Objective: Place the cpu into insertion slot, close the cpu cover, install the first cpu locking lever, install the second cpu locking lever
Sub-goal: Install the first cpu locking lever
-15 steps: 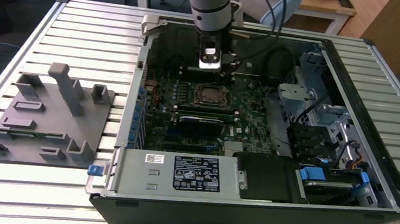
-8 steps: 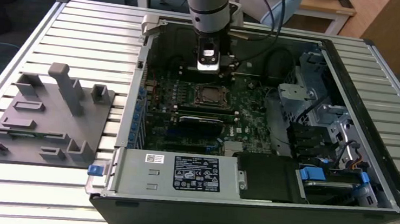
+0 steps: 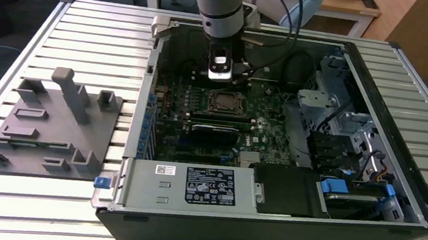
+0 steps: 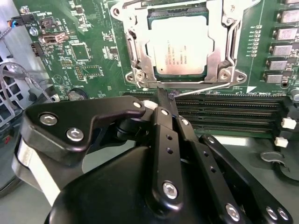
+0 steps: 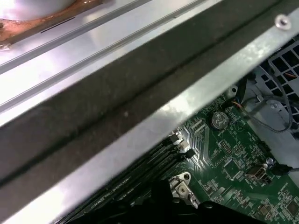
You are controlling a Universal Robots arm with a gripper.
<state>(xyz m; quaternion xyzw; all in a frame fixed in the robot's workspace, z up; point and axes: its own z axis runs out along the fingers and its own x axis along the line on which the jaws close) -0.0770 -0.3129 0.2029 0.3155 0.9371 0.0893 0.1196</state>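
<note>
The cpu [image 4: 180,42] lies flat in the insertion slot [image 4: 136,70] on the green board, its silver top showing through the window of the cpu cover [image 4: 219,44], which lies down over it. A thin silver locking lever [image 4: 205,87] runs along the socket's edge beside the memory slots. My gripper [image 4: 162,95] is shut, its black fingertips [image 4: 164,112] together right at the lever's end; whether they touch it I cannot tell. In the exterior view the gripper [image 3: 221,79] hangs just behind the socket [image 3: 224,101], inside the open computer case.
The case's metal wall [image 5: 154,126] runs close by the wrist. Black memory slots [image 4: 224,109] lie beside the socket. A drive cage [image 3: 352,138] and a power supply [image 3: 192,185] fill the case's right and front. A grey fixture plate [image 3: 47,123] stands on the table at the exterior view's left.
</note>
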